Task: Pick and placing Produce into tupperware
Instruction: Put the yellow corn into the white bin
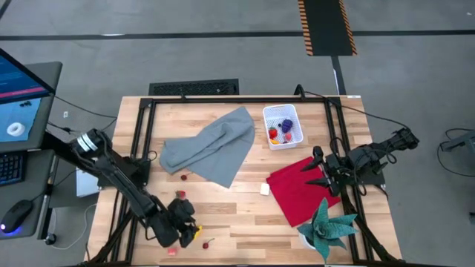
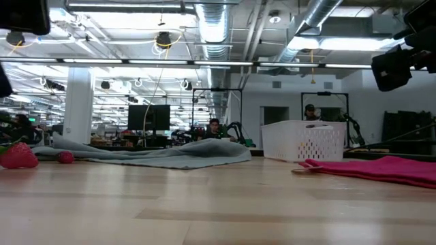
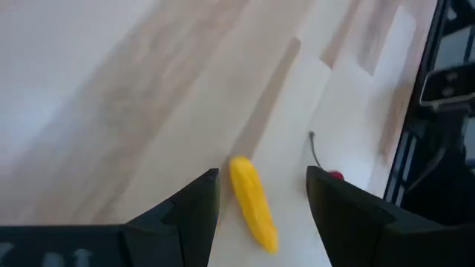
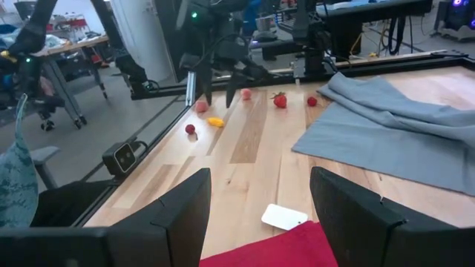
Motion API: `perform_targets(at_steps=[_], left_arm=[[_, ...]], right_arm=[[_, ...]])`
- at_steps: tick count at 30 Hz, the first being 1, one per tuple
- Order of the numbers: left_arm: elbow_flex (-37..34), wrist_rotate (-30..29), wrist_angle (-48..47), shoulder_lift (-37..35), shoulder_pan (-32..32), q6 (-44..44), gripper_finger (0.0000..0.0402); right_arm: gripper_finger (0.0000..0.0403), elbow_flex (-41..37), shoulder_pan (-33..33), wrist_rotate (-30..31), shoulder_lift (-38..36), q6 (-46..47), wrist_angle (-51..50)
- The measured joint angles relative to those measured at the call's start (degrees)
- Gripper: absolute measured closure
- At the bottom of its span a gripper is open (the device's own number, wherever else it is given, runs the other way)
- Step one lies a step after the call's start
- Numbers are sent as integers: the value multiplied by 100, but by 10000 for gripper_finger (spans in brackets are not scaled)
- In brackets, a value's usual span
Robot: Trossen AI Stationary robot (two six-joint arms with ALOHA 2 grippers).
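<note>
— Yellow toy piece (image 3: 253, 202) on the wooden bench (image 1: 245, 215): where is it against the left tool (image 3: 261, 194)?

— Between the two spread fingers (image 3: 194, 211), touching neither, lying flat on the wood. From above, that tool (image 1: 194, 230) is at the bench's near left edge, and the yellow piece (image 1: 198, 231) peeks out beside it.

— Anything else by the yellow piece?

— A red cherry (image 3: 335, 176) with its stem lies just beside it, outside one finger. A strawberry (image 1: 179, 194) and a small red berry (image 1: 184, 176) lie farther off, toward the grey cloth (image 1: 211, 146).

— And the tupperware?

— White tub (image 1: 283, 125), well apart from the yellow piece, at the far side of the bench beyond the red cloth (image 1: 300, 190). It holds a purple grape bunch (image 1: 286, 125) and some red and yellow pieces.

— Right tool?

— Spread too (image 1: 318, 169), empty, hanging over the red cloth near a small white cube (image 1: 264, 189).
</note>
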Motion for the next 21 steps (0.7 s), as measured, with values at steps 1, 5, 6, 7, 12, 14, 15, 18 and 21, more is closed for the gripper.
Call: perform_targets(at_steps=[1,5,6,7,12,14,15,18,21], left_arm=[[74,18,0,113,-5,-3,210],[377,70,-49,571,0,-80,210],[440,74,-117,662,4,-102,210],[525,90,-155,759,4,-107,210],[932,353,-687,1231,0,-110,210],[1053,382,-905,1321,0,-115,210],[1103,380,-991,1386,0,-117,210],[1199,369,-1187,1449,-3,-116,210],[1198,372,-1199,1452,-3,-2,212]], right_arm=[[149,0,1,-2,0,0,-1],[149,0,0,-2,-2,0,0],[149,0,1,-2,-1,0,-3],[149,0,0,0,-2,0,-3],[149,0,0,0,0,0,3],[149,0,2,-1,-2,0,-2],[149,0,0,0,0,0,-2],[149,0,0,0,-2,0,-2],[149,0,0,-2,0,0,-1]])
